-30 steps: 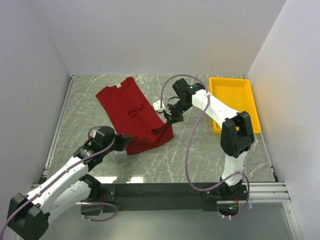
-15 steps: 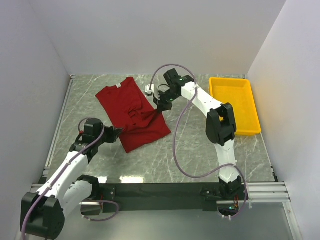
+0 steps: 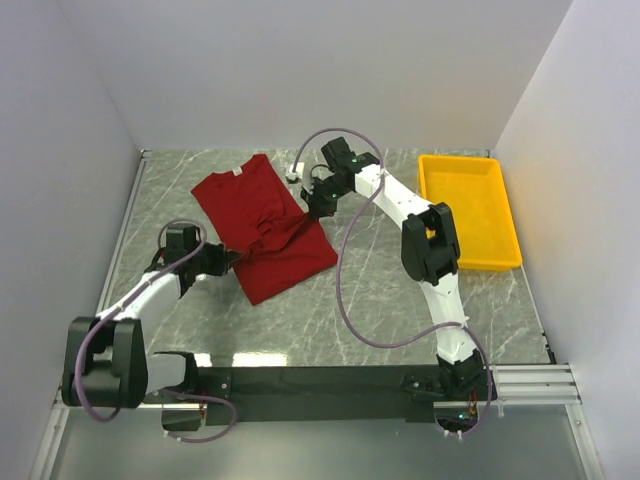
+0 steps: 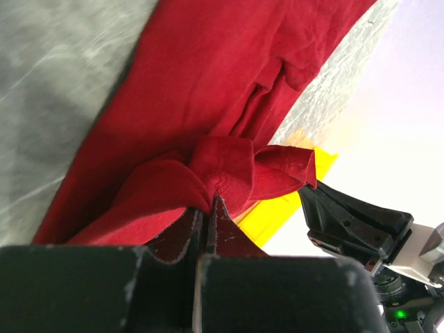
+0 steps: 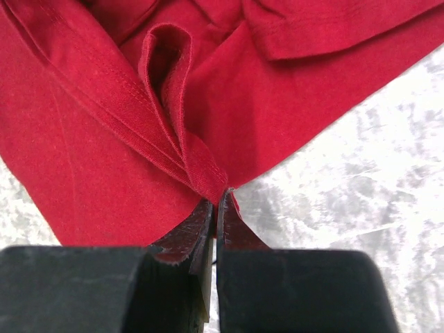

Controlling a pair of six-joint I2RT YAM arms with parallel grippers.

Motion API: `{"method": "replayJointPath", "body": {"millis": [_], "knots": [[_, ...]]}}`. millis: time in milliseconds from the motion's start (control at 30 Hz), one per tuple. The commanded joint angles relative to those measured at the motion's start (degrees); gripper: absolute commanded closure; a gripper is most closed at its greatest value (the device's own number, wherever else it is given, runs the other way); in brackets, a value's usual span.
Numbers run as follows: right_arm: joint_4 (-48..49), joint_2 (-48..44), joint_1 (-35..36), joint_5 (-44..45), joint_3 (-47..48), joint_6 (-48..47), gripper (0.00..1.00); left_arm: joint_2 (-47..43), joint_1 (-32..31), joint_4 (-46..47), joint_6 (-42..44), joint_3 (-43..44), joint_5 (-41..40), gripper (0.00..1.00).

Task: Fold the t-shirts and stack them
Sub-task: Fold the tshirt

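The left arm lies low along the left side. Its left gripper is shut tight on a bunch of the dark red cloth t-shirt. The right arm reaches far out, elbow bent. Its right gripper pinches a fold at the shirt's right edge. The shirt lies mostly flat on the grey marble table, bunched in the middle. I count 2 arms, 1 t-shirt and 1 yellow plastic tray.

t-shirt: plain dark red | tray: yellow | table: grey marbled, white veins | walls: white
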Motion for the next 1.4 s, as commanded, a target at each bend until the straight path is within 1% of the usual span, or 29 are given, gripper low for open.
{"method": "replayJointPath", "body": {"millis": [0, 133, 500, 533, 767, 1367], "knots": [[3.07, 0.51, 0.78, -0.29, 3.45, 0.97, 1.00, 2.68, 1.07, 4.41, 4.66, 3.82, 4.04, 1.00], [3.26, 0.86, 1.30, -0.38, 3.54, -0.26, 1.00, 5.84, 1.69, 4.15, 6.60, 5.75, 5.71, 1.00], [3.61, 2.27, 2.10, 1.11, 4.68, -1.40, 1.00, 8.66, 2.48, 3.19, 9.06, 7.16, 6.86, 1.00], [3.61, 2.44, 2.10, 1.20, 4.51, -1.49, 1.00, 9.19, 3.79, 3.19, 9.41, 7.16, 7.03, 1.00], [3.96, 2.80, 2.19, 1.73, 4.33, -1.58, 1.00, 11.56, 4.41, 3.19, 11.08, 8.39, 8.53, 1.00], [5.36, 3.32, 2.10, 2.87, 4.68, -1.14, 1.00, 15.08, 5.03, 3.45, 12.23, 10.24, 9.14, 1.00]]}}
